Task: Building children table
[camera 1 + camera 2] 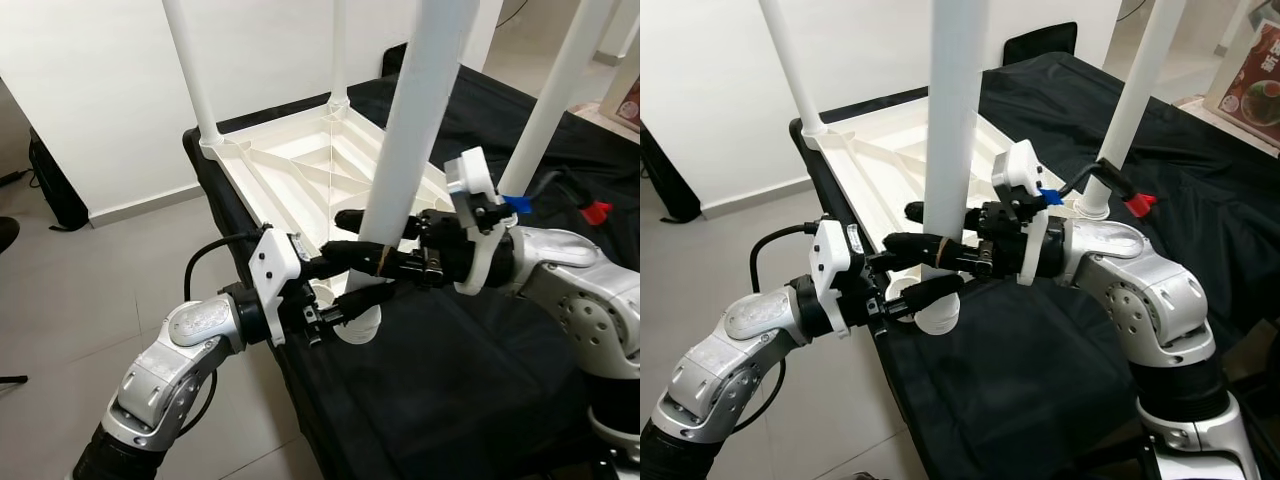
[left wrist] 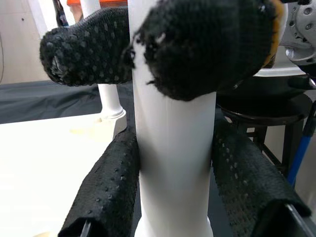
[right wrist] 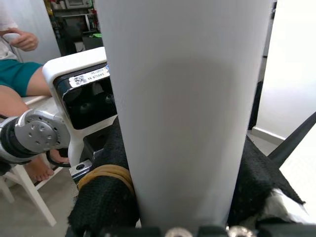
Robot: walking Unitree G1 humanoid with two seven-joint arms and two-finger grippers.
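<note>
We see a white children's table top (image 1: 300,165) lying upside down on a counter draped in black cloth (image 1: 470,360), its ribbed underside facing up. Three white legs already stand upright in its corners: one at the far left corner (image 1: 192,70), one at the far corner (image 1: 339,50), and one toward the right (image 1: 550,100).

The fourth leg (image 1: 415,120), the nearest one, is held in the air near the corner closest to us, its flared foot (image 1: 360,325) not yet in the empty socket there.

Our left tool (image 1: 360,282) reaches in from the left and clamps this leg low down, just above the foot. In the left wrist view its two black dotted fingers (image 2: 106,192) press against either side of the white tube (image 2: 175,163), so it is closed on the leg.

Our right tool (image 1: 370,238) comes in from the right and grips the same leg just above the left one. In the right wrist view the tube (image 3: 182,98) sits between its black padded fingers (image 3: 106,197), both touching it. One right finger lies just over the left tool's upper finger, close or touching; we cannot tell which.

A red clip-like object (image 1: 598,211) is on the cable of the right arm's wrist camera. In the right wrist view a seated person's legs (image 3: 17,79) appear in the background.
</note>
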